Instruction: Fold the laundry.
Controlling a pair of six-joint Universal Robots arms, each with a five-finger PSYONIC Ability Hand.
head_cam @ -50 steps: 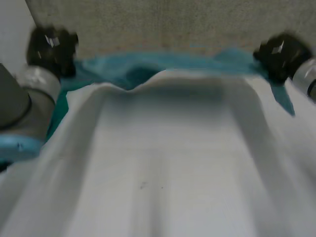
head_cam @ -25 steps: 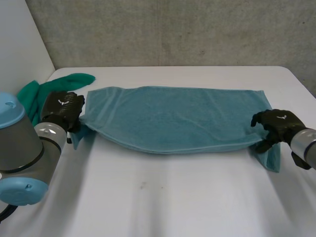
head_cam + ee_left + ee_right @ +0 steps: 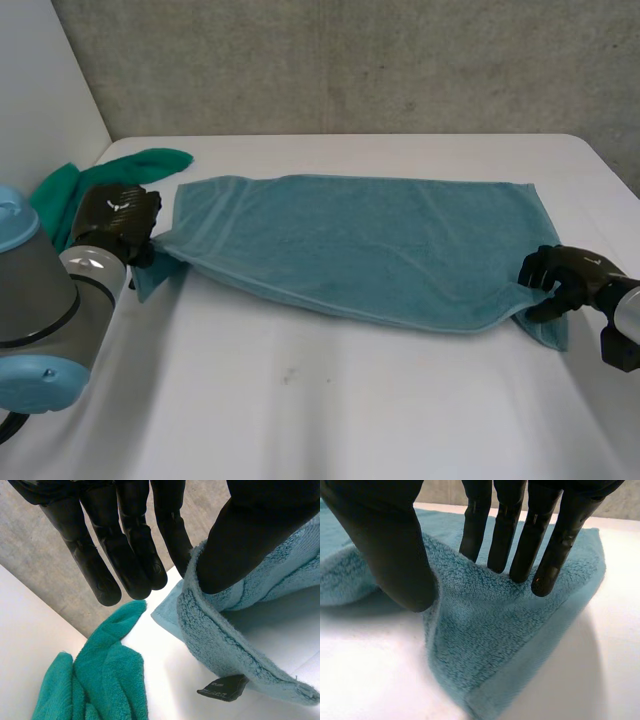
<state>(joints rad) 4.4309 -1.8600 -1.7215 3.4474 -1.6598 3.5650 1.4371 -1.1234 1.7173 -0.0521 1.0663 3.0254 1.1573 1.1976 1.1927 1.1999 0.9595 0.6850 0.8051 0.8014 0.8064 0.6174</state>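
A: What is sitting at the far left?

B: A green cloth (image 3: pixel 145 160) is lying bunched near the left edge of the white surface (image 3: pixel 330 400). It is just beside the left robot hand (image 3: pixel 118 222) and apart from the blue towel (image 3: pixel 350 240).

A: And what is that robot hand doing?

B: It is gripping the towel's left end. In the left wrist view the thick rolled edge is curling around the thumb (image 3: pixel 250 535) and is being squeezed between it and the nearest finger. The other fingers (image 3: pixel 95 565) are pointing straight out, clear of the fabric. A small black label (image 3: pixel 223 688) is sticking out from the towel's edge below the thumb.

A: Where is the towel lying?

B: It is stretching across the middle of the surface from one robot hand to the other. It is doubled over along its length, with most of it resting flat. A corner of the lower layer is poking out at each end.

A: And the right side?

B: The right robot hand (image 3: pixel 560 280) is touching the towel's right end near the corner. In the right wrist view its straight fingers are pressing down on the fabric while the thumb is pushing in from the side. A ridge of towel is lying loose between them. The corner below is resting on the surface.
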